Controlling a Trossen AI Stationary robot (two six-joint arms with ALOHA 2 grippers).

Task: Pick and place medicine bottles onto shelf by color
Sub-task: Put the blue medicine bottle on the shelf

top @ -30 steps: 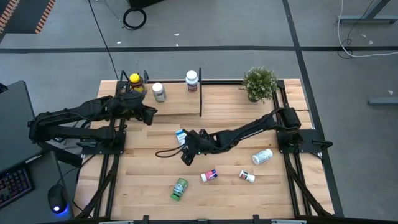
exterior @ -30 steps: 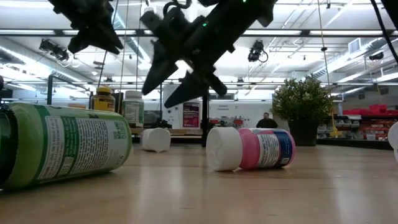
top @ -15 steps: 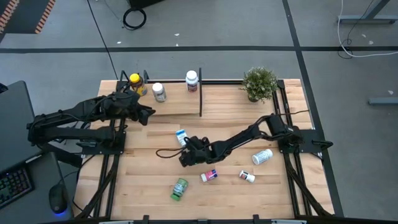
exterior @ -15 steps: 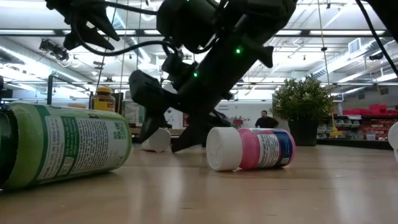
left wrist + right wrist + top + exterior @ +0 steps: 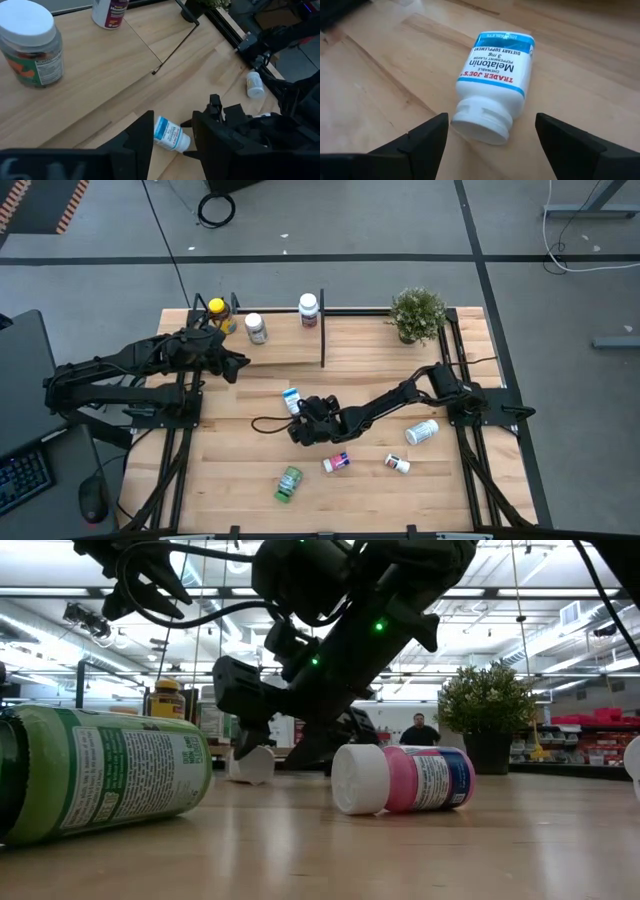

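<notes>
A white medicine bottle with a blue label (image 5: 496, 70) lies on its side on the table, its cap end toward my right gripper (image 5: 491, 122). That gripper is open and low over the table. Its fingers stand on either side of the cap end without touching it. The same bottle (image 5: 291, 399) shows in the high view just off the shelf's near edge. My left gripper (image 5: 238, 367) is open with nothing in it, raised over the near left part of the shelf (image 5: 360, 340). On the shelf stand an amber, yellow-capped bottle (image 5: 216, 311), a white-capped one (image 5: 255, 328) and a magenta-labelled one (image 5: 308, 308).
More bottles lie on the near half of the table: a green one (image 5: 289, 483), a pink-labelled one (image 5: 337, 463), a small white one (image 5: 398, 464) and a white one with a blue label (image 5: 422, 431). A potted plant (image 5: 417, 313) stands on the table, well to the right of the shelf. A black bar stands at the shelf's right end.
My right gripper has come down from above the table to just over its top at the blue-labelled bottle, turning and tipping at the wrist as it sank. It has kept still over the last half second. The bottle has stayed where it lay.
</notes>
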